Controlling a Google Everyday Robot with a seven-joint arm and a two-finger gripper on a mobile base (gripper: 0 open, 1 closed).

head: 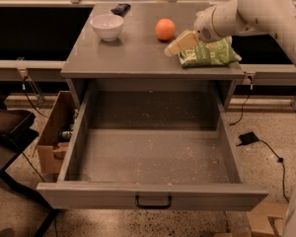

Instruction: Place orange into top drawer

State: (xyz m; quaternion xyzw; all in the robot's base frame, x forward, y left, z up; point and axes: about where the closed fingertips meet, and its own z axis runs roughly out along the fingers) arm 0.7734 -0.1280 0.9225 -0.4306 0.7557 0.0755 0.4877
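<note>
The orange (165,29) sits on the grey cabinet top (128,53), right of centre near the back. My gripper (175,47) hangs over the top just right of and in front of the orange, a short gap from it, its cream fingers pointing left toward the fruit. Nothing is in it. The top drawer (153,157) is pulled fully open below, with a speckled floor and a small black handle (153,202) on its front panel. The drawer holds nothing.
A white bowl (107,26) stands at the top's back left, with a dark object (121,8) behind it. A green chip bag (209,54) lies under my arm at the right. A cardboard box (54,137) stands left of the drawer. A cable (256,142) lies on the floor at right.
</note>
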